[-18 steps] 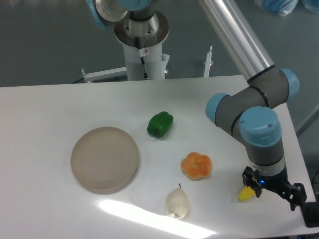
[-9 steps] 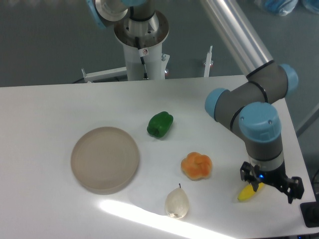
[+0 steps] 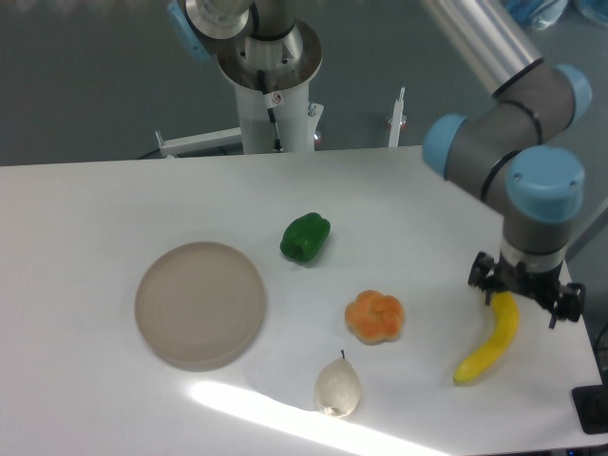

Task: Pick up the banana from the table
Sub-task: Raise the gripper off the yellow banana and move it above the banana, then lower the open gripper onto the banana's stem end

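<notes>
Spanning most of the view, the white counter (image 3: 114,209) carries every object; the single arm (image 3: 518,142) reaches in from the upper right and hangs over the counter's right edge. Round beige plate (image 3: 200,303) sits left of centre, toward the front. Banana (image 3: 490,342) lies near the front right corner, flat on the counter as far as can be judged, long axis running from its upper end under the wrist down and leftward toward the front edge. Orange lobed fruit (image 3: 375,316) is well apart to its left; green pepper (image 3: 305,237) sits nearer the counter's middle; pale pear (image 3: 337,388) rests by the front edge. End effector (image 3: 524,289) is over the banana's upper end, fingers well above the tip; there is no contact, and how wide the fingers stand cannot be told from this angle. Judgement: most of the fruit extends forward-left of the fingers, so a grasp here would be end-heavy; shifting along the axis toward mid-length looks preferable.
</notes>
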`<state>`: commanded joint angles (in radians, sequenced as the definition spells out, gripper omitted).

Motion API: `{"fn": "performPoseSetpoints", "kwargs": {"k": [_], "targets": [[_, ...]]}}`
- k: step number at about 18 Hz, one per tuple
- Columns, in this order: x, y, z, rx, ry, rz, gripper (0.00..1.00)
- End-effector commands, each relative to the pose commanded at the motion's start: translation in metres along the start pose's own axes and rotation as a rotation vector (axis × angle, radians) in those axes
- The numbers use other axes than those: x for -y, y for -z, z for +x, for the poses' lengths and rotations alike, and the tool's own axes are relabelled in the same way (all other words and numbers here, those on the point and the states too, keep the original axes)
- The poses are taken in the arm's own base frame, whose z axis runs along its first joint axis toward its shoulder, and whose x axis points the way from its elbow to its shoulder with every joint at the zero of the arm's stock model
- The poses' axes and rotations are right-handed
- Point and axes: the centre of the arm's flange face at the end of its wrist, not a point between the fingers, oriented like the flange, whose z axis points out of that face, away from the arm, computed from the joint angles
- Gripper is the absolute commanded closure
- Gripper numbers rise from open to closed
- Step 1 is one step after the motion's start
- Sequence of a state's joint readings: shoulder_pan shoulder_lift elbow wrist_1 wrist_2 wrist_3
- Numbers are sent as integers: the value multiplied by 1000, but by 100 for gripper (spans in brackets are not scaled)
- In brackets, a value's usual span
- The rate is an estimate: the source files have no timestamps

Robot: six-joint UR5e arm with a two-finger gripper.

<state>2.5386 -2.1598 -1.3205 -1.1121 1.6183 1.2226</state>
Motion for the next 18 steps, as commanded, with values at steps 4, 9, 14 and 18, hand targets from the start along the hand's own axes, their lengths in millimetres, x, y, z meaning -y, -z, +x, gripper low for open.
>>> {"fn": "performPoseSetpoints", "kwargs": {"k": [4, 9, 14, 18], "targets": [[-22, -21, -13, -60, 55, 89, 0], [-35, -51, -29, -80, 109, 177, 0], [-32, -79, -33, -48, 106, 189, 0], [-28, -92, -32, -60, 102, 185, 0]]}}
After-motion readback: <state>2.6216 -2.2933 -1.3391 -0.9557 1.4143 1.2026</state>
